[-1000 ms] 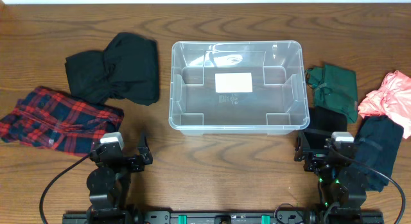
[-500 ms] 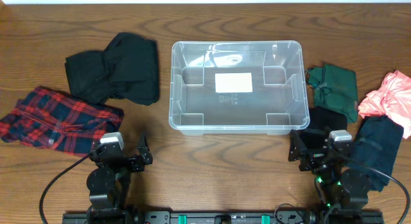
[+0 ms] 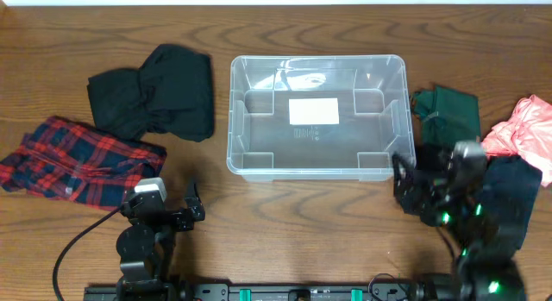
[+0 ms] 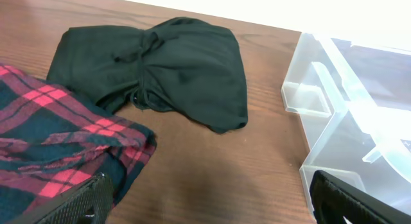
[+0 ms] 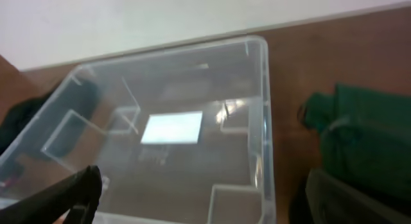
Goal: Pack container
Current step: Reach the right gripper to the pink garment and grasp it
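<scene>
Right claw (image 3: 431, 178), jaws apart and empty, hovers above the desk (image 3: 285, 215) at the near right corner of the clear, unfilled container (image 3: 235, 120). Left claw (image 3: 168, 206), also spread, sits off its near left corner. Packing looks unstarted. The likely next move is a grab at the black cloth (image 3: 448, 116) right of the container, staying clear of its thick rim.
</scene>
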Action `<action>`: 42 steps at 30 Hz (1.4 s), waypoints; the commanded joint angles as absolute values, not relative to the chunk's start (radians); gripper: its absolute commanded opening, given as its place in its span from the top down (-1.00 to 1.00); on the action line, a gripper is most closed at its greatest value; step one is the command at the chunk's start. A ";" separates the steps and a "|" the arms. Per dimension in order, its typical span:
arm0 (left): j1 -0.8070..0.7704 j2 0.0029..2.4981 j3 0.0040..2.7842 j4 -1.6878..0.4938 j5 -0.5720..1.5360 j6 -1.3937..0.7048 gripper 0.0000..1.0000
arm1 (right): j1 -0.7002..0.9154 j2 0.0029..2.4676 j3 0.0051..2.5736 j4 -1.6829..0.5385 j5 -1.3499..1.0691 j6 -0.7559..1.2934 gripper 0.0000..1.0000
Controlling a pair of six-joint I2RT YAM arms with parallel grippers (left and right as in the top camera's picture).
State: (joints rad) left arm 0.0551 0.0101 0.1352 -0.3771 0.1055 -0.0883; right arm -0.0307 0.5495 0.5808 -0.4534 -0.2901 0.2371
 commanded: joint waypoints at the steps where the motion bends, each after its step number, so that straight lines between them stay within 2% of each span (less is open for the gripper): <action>1: 0.050 0.004 0.113 -0.376 0.113 -0.079 -0.96 | -0.040 0.757 0.765 -0.510 -0.274 0.213 -0.98; 6: 0.050 0.004 0.113 -0.376 0.113 -0.079 -0.96 | -0.041 1.031 1.039 -0.575 -0.439 0.150 -0.99; 10: 0.050 0.004 0.113 -0.376 0.113 -0.079 -0.96 | -0.087 1.167 1.174 -0.602 -0.418 0.185 -0.99; 14: 0.050 0.004 0.113 -0.376 0.113 -0.079 -0.96 | -0.216 1.299 1.303 -0.702 -0.406 0.221 -0.99; 19: 0.050 0.004 0.113 -0.376 0.113 -0.079 -0.96 | -0.465 1.483 1.459 -0.870 -0.336 0.249 -0.99; 26: 0.050 0.004 0.113 -0.376 0.113 -0.079 -0.96 | -0.756 1.701 1.486 -0.821 -0.394 0.231 -0.99; 31: 0.050 0.004 0.113 -0.376 0.113 -0.079 -0.96 | -0.882 1.863 1.486 -0.709 -0.503 0.175 -0.99; 36: 0.050 0.004 0.113 -0.376 0.113 -0.079 -0.96 | -0.945 1.982 1.486 -0.676 -0.503 0.138 -0.98; 42: 0.050 0.004 0.113 -0.376 0.113 -0.079 -0.96 | -0.948 2.075 1.486 -0.668 -0.500 0.087 -0.98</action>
State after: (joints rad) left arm 0.0551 0.0101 0.1349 -0.3763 0.1055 -0.0883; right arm -0.9516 2.0525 1.4708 -0.6724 -0.4755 0.1310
